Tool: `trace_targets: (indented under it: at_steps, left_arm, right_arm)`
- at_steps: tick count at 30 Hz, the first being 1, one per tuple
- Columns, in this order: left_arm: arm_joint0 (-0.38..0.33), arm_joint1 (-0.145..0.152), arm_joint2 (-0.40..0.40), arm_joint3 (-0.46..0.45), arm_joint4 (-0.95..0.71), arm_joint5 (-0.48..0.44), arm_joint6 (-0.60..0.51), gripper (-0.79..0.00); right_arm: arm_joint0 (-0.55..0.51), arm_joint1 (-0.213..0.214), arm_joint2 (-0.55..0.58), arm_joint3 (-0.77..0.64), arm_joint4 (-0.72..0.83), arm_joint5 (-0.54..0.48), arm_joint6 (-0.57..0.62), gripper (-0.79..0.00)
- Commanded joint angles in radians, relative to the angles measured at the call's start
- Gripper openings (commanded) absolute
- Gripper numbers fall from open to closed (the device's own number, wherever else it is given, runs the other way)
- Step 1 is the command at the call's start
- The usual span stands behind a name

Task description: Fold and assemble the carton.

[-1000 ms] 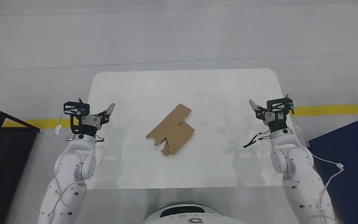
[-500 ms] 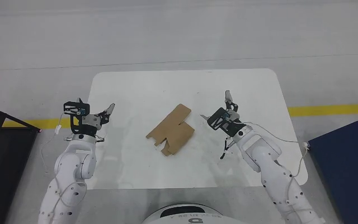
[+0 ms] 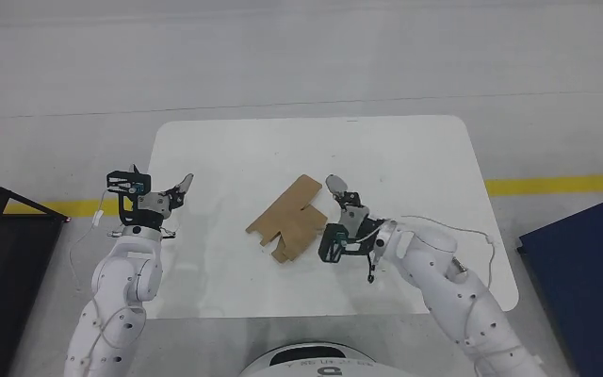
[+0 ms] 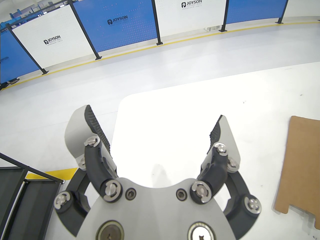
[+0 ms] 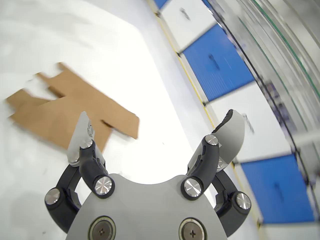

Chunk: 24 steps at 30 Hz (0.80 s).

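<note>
Looking from the top, the carton (image 3: 287, 220) lies flat in the middle of the desk (image 3: 415, 151), with the right tool (image 3: 330, 215) just beside its edge. Left wrist: the left tool (image 4: 157, 131) hangs released, well apart from it. Right wrist: jaws spread wide; through the blur, a low slide under the near flap seems best.
</note>
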Motion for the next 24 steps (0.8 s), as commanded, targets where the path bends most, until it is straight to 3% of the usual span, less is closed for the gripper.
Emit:
trace_targets:
  at_steps: [1,2,5,10,14,19,21,24]
  left_arm:
    - [0.000,0.000,0.000,0.000,0.000,0.000,0.000,0.000]
    - [0.000,0.000,0.000,0.000,0.000,0.000,0.000,0.000]
    - [0.000,0.000,0.000,0.000,0.000,0.000,0.000,0.000]
    - [0.000,0.000,0.000,0.000,0.000,0.000,0.000,0.000]
    - [0.000,0.000,0.000,0.000,0.000,0.000,0.000,0.000]
    - [0.000,0.000,0.000,0.000,0.000,0.000,0.000,0.000]
    - [0.000,0.000,0.000,0.000,0.000,0.000,0.000,0.000]
    - [0.000,0.000,0.000,0.000,0.000,0.000,0.000,0.000]
  right_arm:
    - [-0.011,0.012,-0.005,-0.016,-0.092,-0.029,-0.106,0.000]
    - [-0.011,0.020,-0.024,-0.029,-0.155,-0.063,-0.153,-0.052]
    - [-0.003,0.038,-0.059,-0.028,-0.290,-0.123,-0.234,-0.105]
    - [0.025,0.039,-0.128,0.002,-0.378,-0.189,-0.146,-0.296]
    - [0.069,0.023,-0.184,0.049,-0.366,-0.200,-0.044,-0.317]
    - [0.121,0.002,-0.255,0.085,-0.372,-0.176,0.065,-0.222]
    - [0.138,-0.005,-0.276,0.096,-0.382,-0.161,0.103,-0.296]
    - [0.159,-0.015,-0.306,0.120,-0.393,-0.143,0.160,-0.308]
